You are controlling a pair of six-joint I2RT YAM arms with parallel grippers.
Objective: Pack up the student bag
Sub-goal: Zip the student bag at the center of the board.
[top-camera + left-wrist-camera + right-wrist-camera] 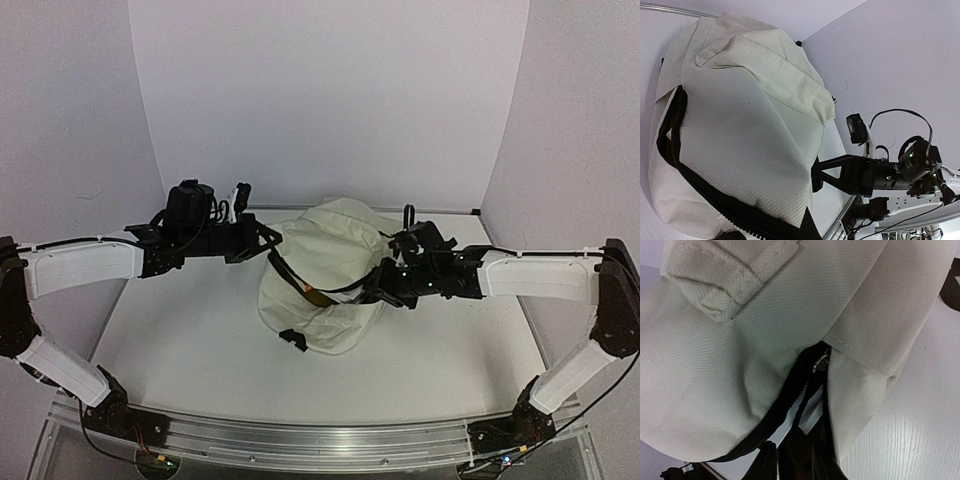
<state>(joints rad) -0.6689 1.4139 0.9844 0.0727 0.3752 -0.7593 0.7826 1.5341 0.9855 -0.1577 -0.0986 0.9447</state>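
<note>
The student bag (325,270) slumps mid-table (180,340). It looks soft and light, best pinched at the black zipper (790,390). The left gripper (262,243) is pressed together at its left edge. The right gripper (795,462) straddles the zipper, grip unclear.

One backpack (330,270) was counted at frame centre. Two robot arms were counted: left arm (85,268) at frame left, right arm (540,275) at frame right. One table (190,340) was counted, across the lower frame.
</note>
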